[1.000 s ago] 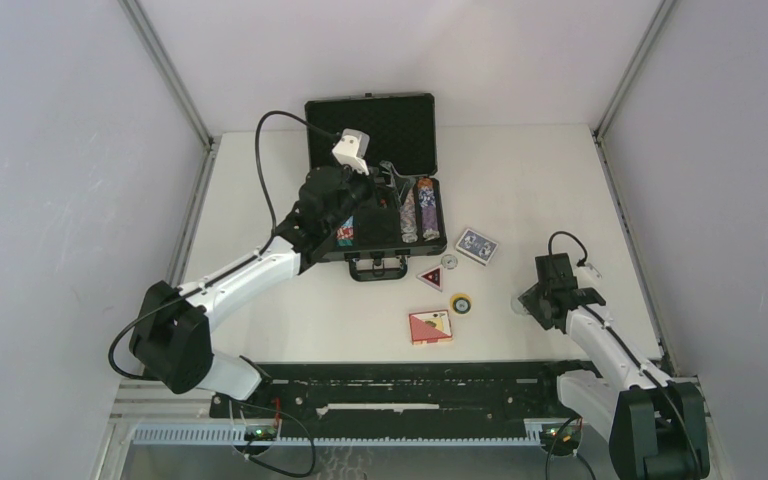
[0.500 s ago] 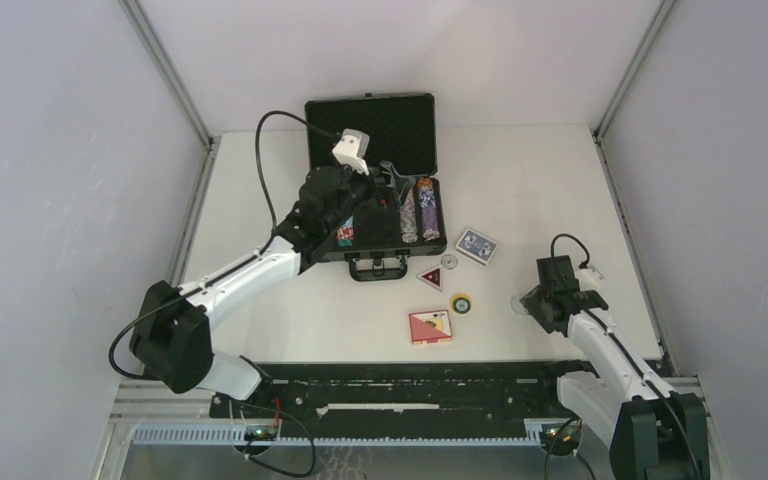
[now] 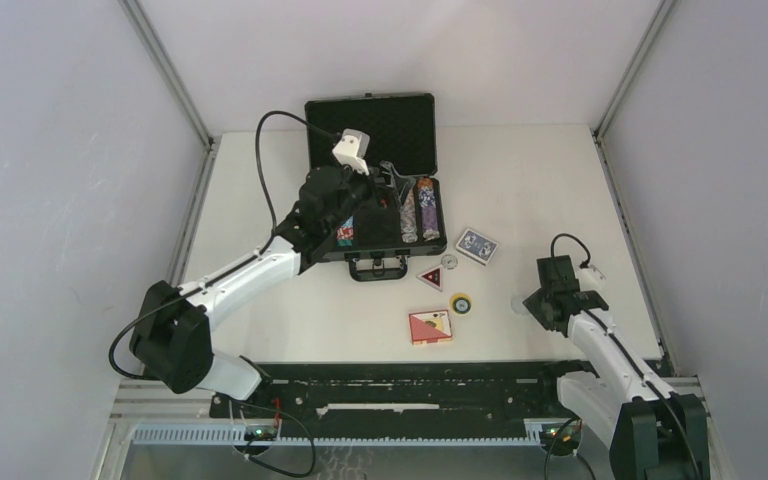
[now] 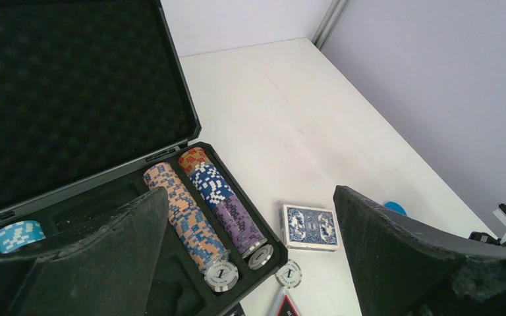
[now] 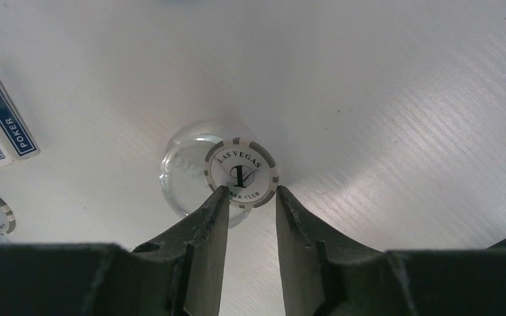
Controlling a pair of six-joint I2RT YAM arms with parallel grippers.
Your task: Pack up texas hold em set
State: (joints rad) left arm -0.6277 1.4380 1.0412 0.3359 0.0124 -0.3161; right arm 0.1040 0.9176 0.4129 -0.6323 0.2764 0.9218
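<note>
White tabletop (image 3: 520, 180) between pale panels carries the whole poker set, with the black case (image 3: 370, 125) open at the far middle, its foam lid standing up. Your left gripper (image 4: 250, 197) hangs over the case's tray with its jaws spread wide and nothing between them. Below it lie two rows of mixed-colour chips (image 4: 197, 204) at the tray's right side and a short light-blue stack (image 4: 16, 235) further left. Just outside the case's front right corner you have the blue card deck (image 3: 477, 244), a loose grey chip (image 3: 449, 261), the triangular button (image 3: 430, 277), a yellow round button (image 3: 460, 302) and, nearer the arms, the red card deck (image 3: 430, 327). Your right gripper (image 5: 250, 191) points down at the table's right side, jaws a little apart. Its tips meet the lower edge of a white chip (image 5: 240, 172) that overlaps a clear disc (image 5: 184, 168). Whether that chip is actually pinched cannot be told.
</note>
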